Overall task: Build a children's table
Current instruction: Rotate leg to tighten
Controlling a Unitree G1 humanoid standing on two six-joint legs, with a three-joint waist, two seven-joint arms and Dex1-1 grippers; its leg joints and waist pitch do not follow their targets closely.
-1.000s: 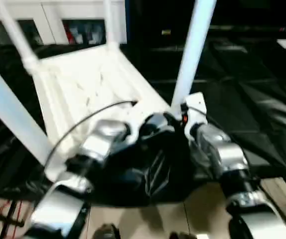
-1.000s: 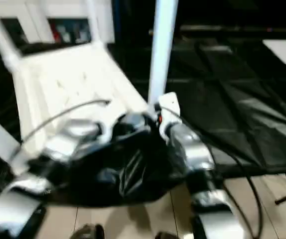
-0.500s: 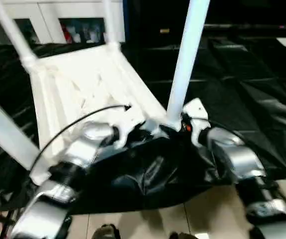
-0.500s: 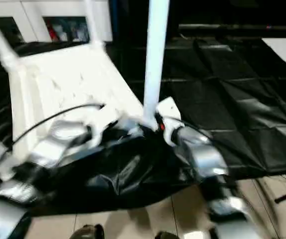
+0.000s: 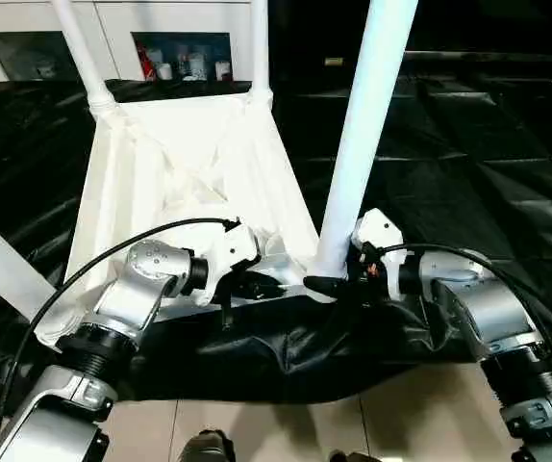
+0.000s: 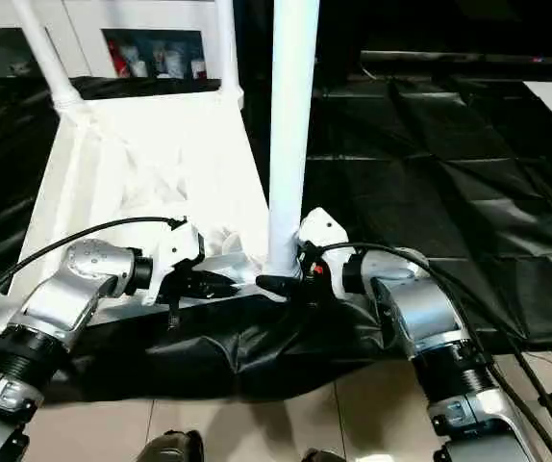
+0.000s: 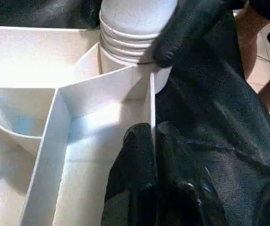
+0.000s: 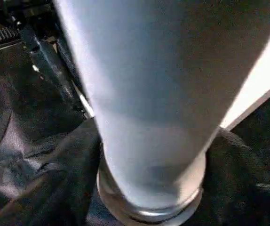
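Observation:
The white tabletop (image 5: 175, 164) lies upside down on the black-draped work table, its ribbed underside facing up. Legs stand in all its corner sockets: far left leg (image 5: 82, 58), far right leg (image 5: 260, 48), near left leg (image 5: 2, 265), near right leg (image 5: 364, 125). My left gripper (image 7: 150, 136) is shut on the thin near rim wall (image 7: 152, 101), one black finger on each side of it. My right gripper (image 5: 326, 285) sits at the foot of the near right leg, shut on its ribbed base (image 7: 125, 33); one of its fingers (image 7: 186, 28) presses there.
The black drape (image 5: 286, 346) bunches up over the table's near edge under both wrists. A black cable (image 5: 93, 269) loops from my left forearm. White cabinets (image 5: 112, 19) stand behind. Tiled floor (image 5: 257, 423) lies below the edge.
The whole picture has shifted and steadied, so the camera moved. Both grippers keep their places at the tabletop's near edge and the near right leg's foot.

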